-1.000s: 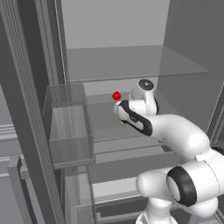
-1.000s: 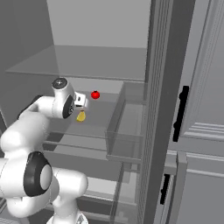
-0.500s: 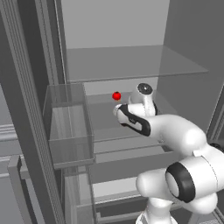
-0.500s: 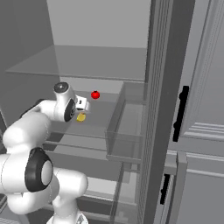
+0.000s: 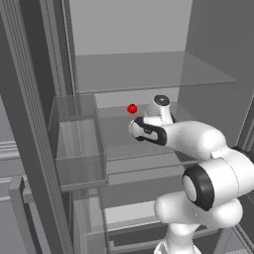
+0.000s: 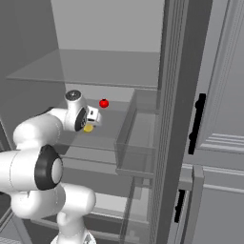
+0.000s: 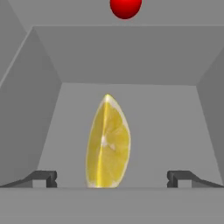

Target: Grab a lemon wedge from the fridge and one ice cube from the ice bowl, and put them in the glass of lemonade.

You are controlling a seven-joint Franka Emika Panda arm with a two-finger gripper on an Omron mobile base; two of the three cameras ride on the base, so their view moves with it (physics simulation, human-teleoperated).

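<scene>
The lemon wedge (image 7: 108, 142) lies on its rind on a glass shelf inside the open fridge (image 5: 149, 74), bright yellow with its long cut edge up. My gripper (image 7: 111, 178) is open, its two dark fingertips (image 7: 43, 178) on either side of the wedge and well apart from it. From the right base view the wedge (image 6: 88, 127) peeks out just under the hand of the gripper (image 6: 93, 118). In the left base view the hand (image 5: 141, 130) covers the wedge. The ice bowl and the glass of lemonade are out of view.
A small red round fruit (image 5: 132, 108) (image 6: 104, 103) (image 7: 125, 6) lies farther back on the same shelf. A clear door bin (image 5: 79, 144) (image 6: 138, 138) hangs on the open door beside the arm. Another glass shelf (image 6: 95, 66) runs close above.
The hand has moved a little lower and deeper over the shelf, closing in on the lemon wedge. The jaws have stayed open; wedge and red fruit have not moved.
</scene>
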